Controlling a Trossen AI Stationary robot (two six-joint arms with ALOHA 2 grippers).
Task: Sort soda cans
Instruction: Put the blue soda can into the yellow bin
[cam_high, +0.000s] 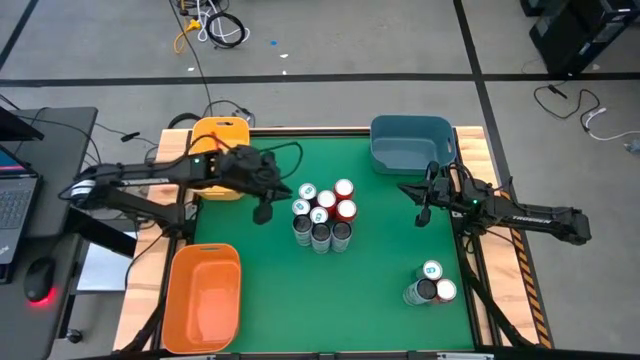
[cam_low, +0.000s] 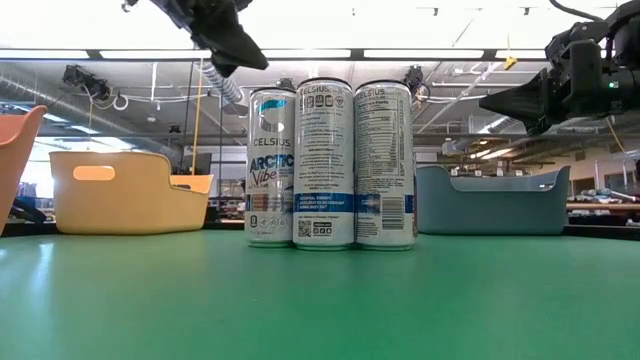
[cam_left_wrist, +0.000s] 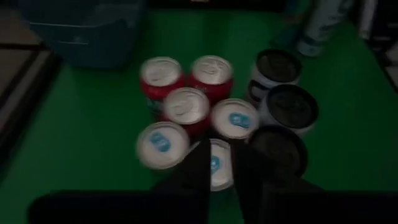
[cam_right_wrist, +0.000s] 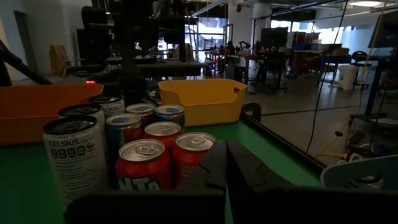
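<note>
Several soda cans (cam_high: 322, 213) stand upright in a tight cluster mid-table: red ones (cam_left_wrist: 160, 78), silver ones with teal-marked tops (cam_left_wrist: 161, 144) and dark-topped ones (cam_left_wrist: 292, 107). Three more cans (cam_high: 430, 285) stand near the right near corner. My left gripper (cam_high: 262, 210) hovers just left of the cluster, above the can tops, its fingers (cam_left_wrist: 193, 180) open by a narrow gap and touching nothing. My right gripper (cam_high: 422, 205) hangs right of the cluster, shut, with its fingers (cam_right_wrist: 214, 163) pointing at the red cans (cam_right_wrist: 144, 165).
A yellow bin (cam_high: 220, 152) sits at the far left and an orange bin (cam_high: 205, 295) at the near left. A blue bin (cam_high: 410, 145) stands at the far right. Bare green table (cam_high: 380, 250) lies between the cluster and the three cans.
</note>
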